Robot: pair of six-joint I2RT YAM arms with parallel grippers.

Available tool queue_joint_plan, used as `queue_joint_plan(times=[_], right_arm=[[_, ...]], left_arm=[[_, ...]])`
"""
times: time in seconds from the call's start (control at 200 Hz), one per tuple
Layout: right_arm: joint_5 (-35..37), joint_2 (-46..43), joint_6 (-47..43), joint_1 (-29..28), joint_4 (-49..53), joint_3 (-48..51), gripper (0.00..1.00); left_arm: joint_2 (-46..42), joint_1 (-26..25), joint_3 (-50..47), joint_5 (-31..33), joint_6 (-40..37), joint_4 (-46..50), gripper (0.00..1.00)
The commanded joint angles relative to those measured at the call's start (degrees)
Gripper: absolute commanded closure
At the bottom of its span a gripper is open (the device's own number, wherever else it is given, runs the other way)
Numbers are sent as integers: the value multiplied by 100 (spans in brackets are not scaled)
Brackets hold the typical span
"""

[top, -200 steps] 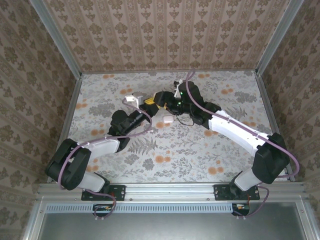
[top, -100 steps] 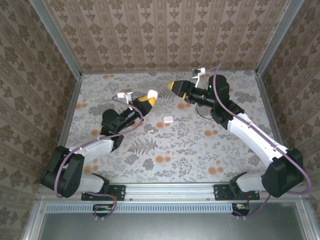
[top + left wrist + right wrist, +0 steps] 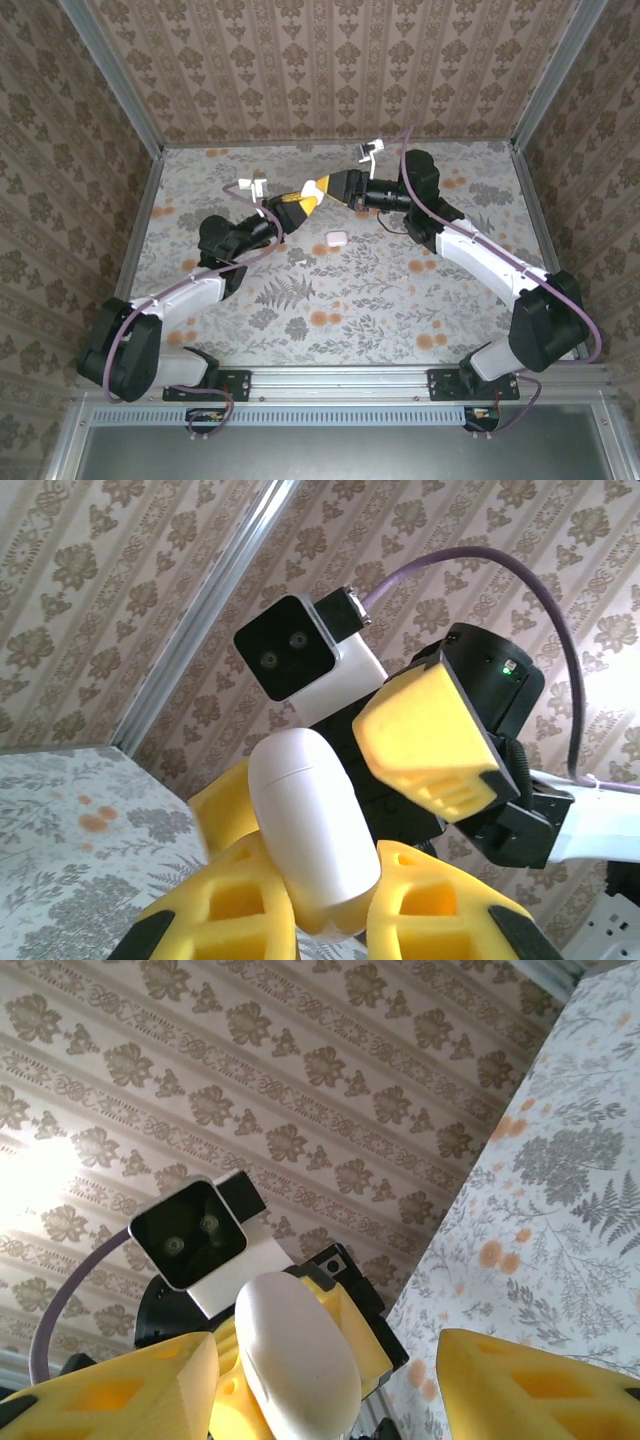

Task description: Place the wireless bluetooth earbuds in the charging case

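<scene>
The left gripper has its jaws closed on the lower end of the charging case; the case is a smooth white rounded body with its lid shut, standing up out of the yellow foam fingers and held in the air above the worktop. The right gripper meets it nose to nose from the other side; its jaws stand open, one finger on either side of the case's free end. From the right wrist the case sits close to one finger, with a plain gap to the other; whether the near finger touches the case cannot be told. Each wrist view looks at the other arm's camera block, white with a black face, with a purple cable arching behind it. Near the raised jaws, on the flower-patterned worktop, lies a small white rounded piece, apart from both grippers. Patterned wallpaper closes in the back and sides.
</scene>
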State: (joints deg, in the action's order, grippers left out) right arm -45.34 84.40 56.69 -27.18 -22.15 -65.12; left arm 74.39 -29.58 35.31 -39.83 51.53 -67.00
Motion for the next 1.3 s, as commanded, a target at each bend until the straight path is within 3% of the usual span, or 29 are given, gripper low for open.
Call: queue_joint_plan(times=[0.0, 0.095, 0.285, 0.405, 0.545, 0.64, 0.8, 0.955, 1.295], right_arm=[[-388, 15, 147, -74, -526, -97, 41], [-508, 54, 177, -142, -591, -156, 48], [-484, 94, 139, -149, -571, -132, 73], [-543, 79, -91, -140, -337, -217, 81], [-572, -82, -1119, -121, 767, -454, 84], [-552, -203, -1937, -107, 1670, -651, 85], [-621, -319, -2766, -77, 2455, -808, 86], [-781, -341, -2956, -77, 2532, -800, 87], [-775, -424, -3089, -82, 2468, -662, 88]], left_arm=[[-101, -56, 227, -219, 208, -337, 99], [-96, -62, 226, -210, 218, -348, 99], [-98, -65, 249, -264, 252, -304, 99], [-159, -15, 205, -350, 200, -91, 92], [-337, 154, 138, -543, 75, 471, 65], [-555, 312, 73, -699, -38, 941, 56], [-855, 696, 102, -1335, -413, 1368, 55], [-798, 666, 278, -1783, -473, 1357, 55], [-191, 392, 597, -2062, -167, 942, 57]])
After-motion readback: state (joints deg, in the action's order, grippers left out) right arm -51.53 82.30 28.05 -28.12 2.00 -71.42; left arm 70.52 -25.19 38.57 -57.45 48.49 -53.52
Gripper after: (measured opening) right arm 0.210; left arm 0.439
